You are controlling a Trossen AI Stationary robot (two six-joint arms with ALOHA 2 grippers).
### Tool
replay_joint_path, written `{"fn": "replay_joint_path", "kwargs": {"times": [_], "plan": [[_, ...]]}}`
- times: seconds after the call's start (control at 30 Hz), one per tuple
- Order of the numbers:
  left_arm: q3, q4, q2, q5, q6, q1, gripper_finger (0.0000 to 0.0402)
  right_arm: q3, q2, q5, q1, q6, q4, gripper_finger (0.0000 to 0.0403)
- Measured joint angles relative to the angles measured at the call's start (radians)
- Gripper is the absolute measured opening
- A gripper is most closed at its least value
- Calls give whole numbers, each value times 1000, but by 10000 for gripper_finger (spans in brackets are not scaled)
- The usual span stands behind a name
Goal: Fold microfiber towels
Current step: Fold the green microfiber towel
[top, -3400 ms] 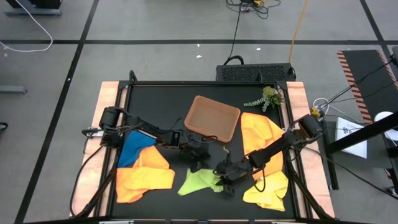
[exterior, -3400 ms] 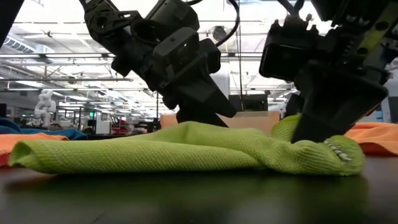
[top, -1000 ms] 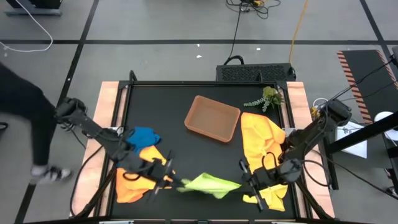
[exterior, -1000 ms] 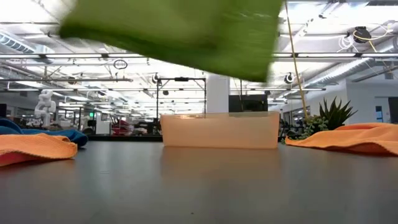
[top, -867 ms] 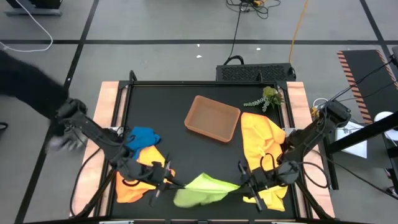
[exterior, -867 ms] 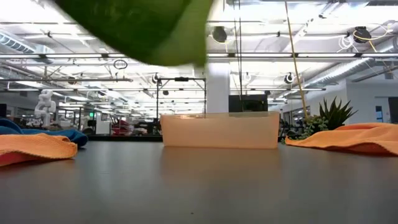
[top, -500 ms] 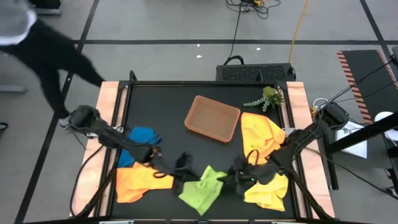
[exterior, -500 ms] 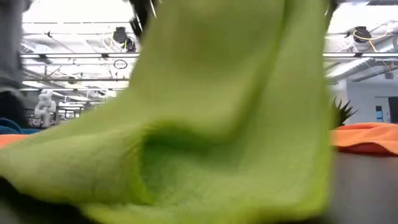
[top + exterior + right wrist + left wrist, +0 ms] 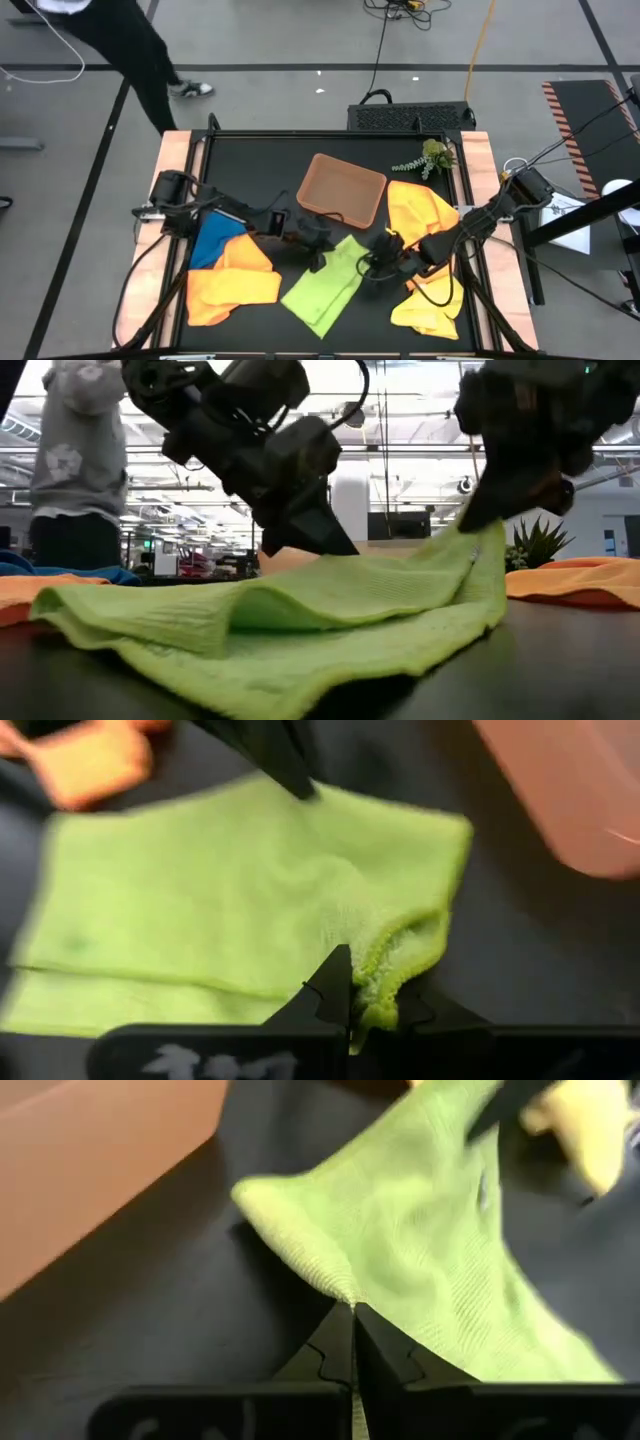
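Pinching lime towel (image 9: 325, 282) edge — left gripper (image 9: 318, 243), right gripper (image 9: 383, 252).

Large industrial robotics lab, open ceiling trusses (image 9: 120, 455) and strip lights running overhead, a white humanoid robot (image 9: 70, 525) standing far back, cables (image 9: 385, 40) trailing across taped grey floor

— What lay on the black desk (image 9: 250, 165)?
— A brown tray (image 9: 342, 189) near the middle. Just beside it, toward the front, the lime green towel (image 9: 322, 283); the blue (image 9: 212, 240) and orange towels (image 9: 232, 283) farther left; the yellow towels (image 9: 420, 222) right; a plant sprig (image 9: 428, 158) behind those.
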Motion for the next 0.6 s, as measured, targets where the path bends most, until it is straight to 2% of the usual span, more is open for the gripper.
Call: {"fn": "replay_joint_path", "kwargs": {"times": [0.17,0.3,0.43,0.6], "plan": [[0,-6,0,53,88,23,64,-52,0,-81,-28,5,-36,9],[0,-10,0,58,132,36,118,-97,-1,-151,-61,-8,-32,19],[0,-29,-4,57,147,60,165,-120,0,-187,-85,-46,-35,52],[0,-93,-69,57,171,52,202,-121,-9,-205,-96,-128,-26,112]]}}
